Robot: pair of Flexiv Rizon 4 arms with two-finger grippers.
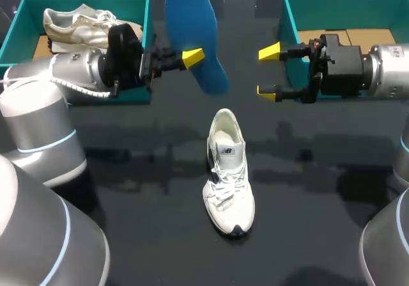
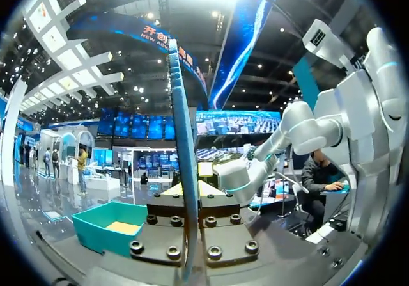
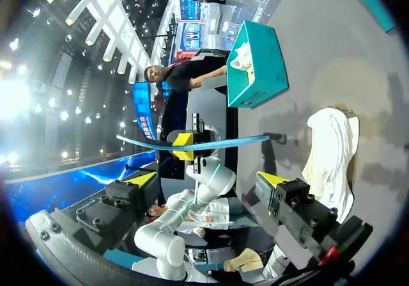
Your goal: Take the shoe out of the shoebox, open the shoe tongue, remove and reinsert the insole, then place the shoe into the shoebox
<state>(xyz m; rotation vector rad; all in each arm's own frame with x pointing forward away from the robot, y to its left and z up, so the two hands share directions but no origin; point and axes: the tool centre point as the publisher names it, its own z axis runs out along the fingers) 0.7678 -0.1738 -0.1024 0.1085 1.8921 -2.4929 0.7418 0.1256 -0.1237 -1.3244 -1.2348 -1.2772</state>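
Observation:
A white sneaker (image 1: 229,171) lies on the black table with its toe toward the front; the right wrist view shows the sneaker (image 3: 329,151) too. Its blue insole (image 1: 192,36) hangs in the air above and behind the shoe, with my left gripper (image 1: 192,59) shut on it. In the left wrist view the insole (image 2: 182,158) stands edge-on between the fingers of the left gripper (image 2: 190,190). My right gripper (image 1: 268,72) is open and empty, to the right of the insole. Seen from the right gripper (image 3: 208,178), the insole (image 3: 192,143) lies straight ahead.
A teal shoebox (image 1: 137,4) at the back left holds another pale shoe (image 1: 89,27). A second teal shoebox (image 1: 300,1) at the back right shows only its cardboard floor; my right arm lies over it. It is also in the left wrist view (image 2: 112,225).

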